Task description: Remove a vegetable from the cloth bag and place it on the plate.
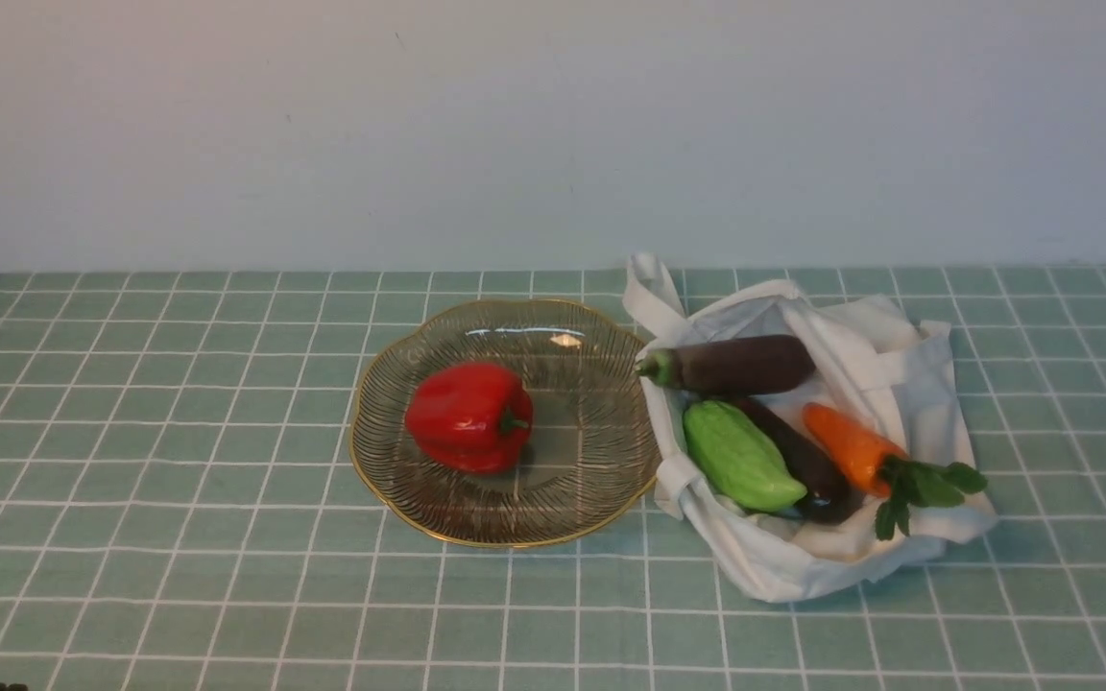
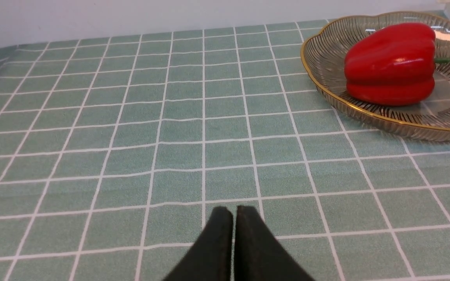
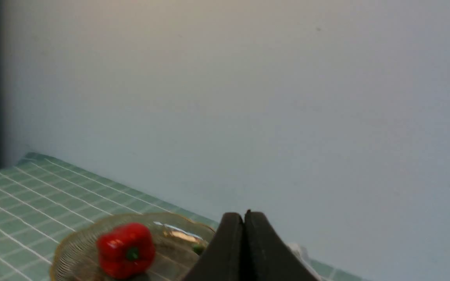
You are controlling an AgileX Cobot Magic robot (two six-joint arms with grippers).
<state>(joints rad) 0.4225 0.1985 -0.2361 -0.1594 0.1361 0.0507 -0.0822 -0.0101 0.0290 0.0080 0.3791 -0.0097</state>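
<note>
The red bell pepper point(image 1: 469, 416) lies on its side in the clear glass plate point(image 1: 572, 499) with the gold rim, at the table's middle. It also shows in the left wrist view point(image 2: 391, 64) on the plate point(image 2: 326, 89) and in the right wrist view point(image 3: 125, 249) on the plate point(image 3: 72, 249). The white cloth bag point(image 1: 908, 374) lies open to the plate's right. My left gripper point(image 2: 234, 210) is shut and empty, low over the tablecloth, well short of the plate. My right gripper point(image 3: 243, 215) is shut and empty, raised and facing the wall. Neither gripper shows in the front view.
In the bag lie two dark purple eggplants point(image 1: 740, 365), a light green ridged gourd point(image 1: 740, 456) and an orange carrot point(image 1: 855, 446) with green leaves. A green checked tablecloth point(image 1: 179, 480) covers the table. A plain wall point(image 1: 553, 125) stands behind.
</note>
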